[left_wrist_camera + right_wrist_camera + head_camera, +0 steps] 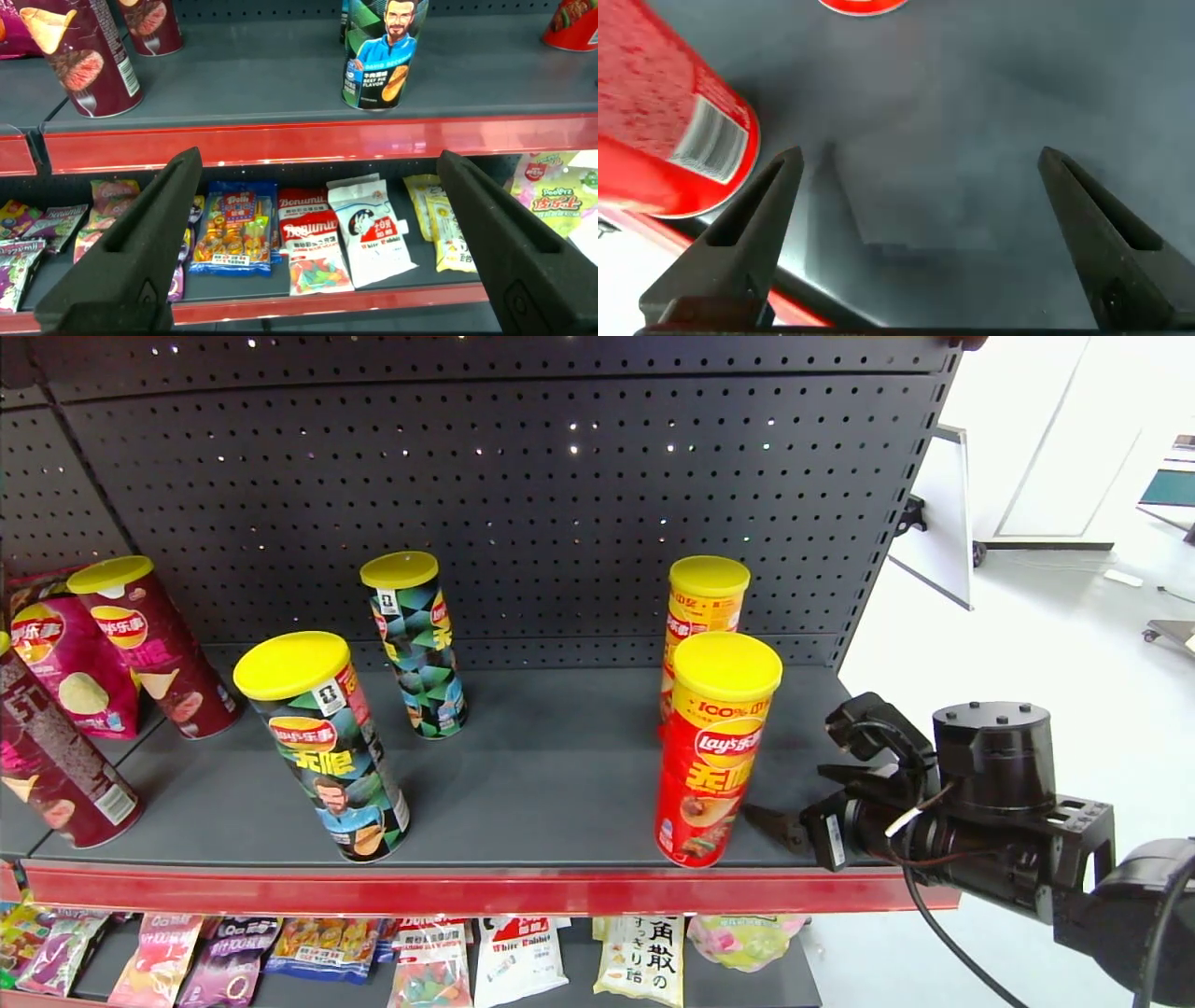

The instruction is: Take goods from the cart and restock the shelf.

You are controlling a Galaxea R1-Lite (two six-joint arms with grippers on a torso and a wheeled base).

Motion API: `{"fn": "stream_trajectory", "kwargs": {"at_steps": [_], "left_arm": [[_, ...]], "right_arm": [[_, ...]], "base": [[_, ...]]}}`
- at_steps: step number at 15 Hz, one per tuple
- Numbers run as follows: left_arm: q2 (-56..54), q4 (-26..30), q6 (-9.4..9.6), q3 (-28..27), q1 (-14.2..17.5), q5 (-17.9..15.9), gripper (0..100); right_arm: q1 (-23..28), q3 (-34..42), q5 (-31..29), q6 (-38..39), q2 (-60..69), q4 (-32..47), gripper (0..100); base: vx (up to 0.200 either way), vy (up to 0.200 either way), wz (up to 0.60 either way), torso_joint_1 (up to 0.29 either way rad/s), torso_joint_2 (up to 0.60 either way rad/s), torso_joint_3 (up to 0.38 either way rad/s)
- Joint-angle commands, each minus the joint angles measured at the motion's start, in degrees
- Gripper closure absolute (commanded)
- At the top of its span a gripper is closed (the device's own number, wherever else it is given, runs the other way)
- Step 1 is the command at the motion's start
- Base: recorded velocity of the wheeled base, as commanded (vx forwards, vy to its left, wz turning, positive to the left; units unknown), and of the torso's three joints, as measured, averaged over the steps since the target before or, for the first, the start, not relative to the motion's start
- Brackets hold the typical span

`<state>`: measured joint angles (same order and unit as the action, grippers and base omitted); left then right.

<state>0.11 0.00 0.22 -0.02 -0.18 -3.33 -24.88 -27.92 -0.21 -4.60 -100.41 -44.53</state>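
A red chip can with a yellow lid (714, 756) stands upright near the front right of the dark shelf board (560, 775). A second red and yellow can (705, 602) stands behind it. My right gripper (794, 803) is just to the right of the front can, low over the board, open and holding nothing. In the right wrist view this gripper (922, 154) spans bare shelf, with the front red can (663, 121) beside one finger. My left gripper (320, 159) is open and empty in front of the red shelf lip (280, 140).
Two green and black cans (327, 747) (415, 644) stand mid-shelf, and maroon cans (154, 644) crowd the left end. The pegboard back (560, 504) closes the rear. Snack bags (308, 243) lie on the lower shelf. Open floor lies to the right of the shelf.
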Motion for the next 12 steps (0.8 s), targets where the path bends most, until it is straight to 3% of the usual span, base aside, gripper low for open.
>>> {"fn": "stream_trajectory", "kwargs": {"at_steps": [1, 12], "left_arm": [[-0.02, 0.00, 0.04, 0.02, 0.01, -0.01, 0], [-0.02, 0.00, 0.04, 0.02, 0.01, -0.01, 0]], "right_arm": [[0.01, -0.12, 0.03, -0.06, -0.75, -0.03, 0], [-2.01, -0.30, 0.12, 0.03, -1.45, 0.06, 0]], "base": [[0.000, 0.000, 0.00, 0.000, 0.00, 0.000], [0.000, 0.000, 0.00, 0.000, 0.00, 0.000]]}}
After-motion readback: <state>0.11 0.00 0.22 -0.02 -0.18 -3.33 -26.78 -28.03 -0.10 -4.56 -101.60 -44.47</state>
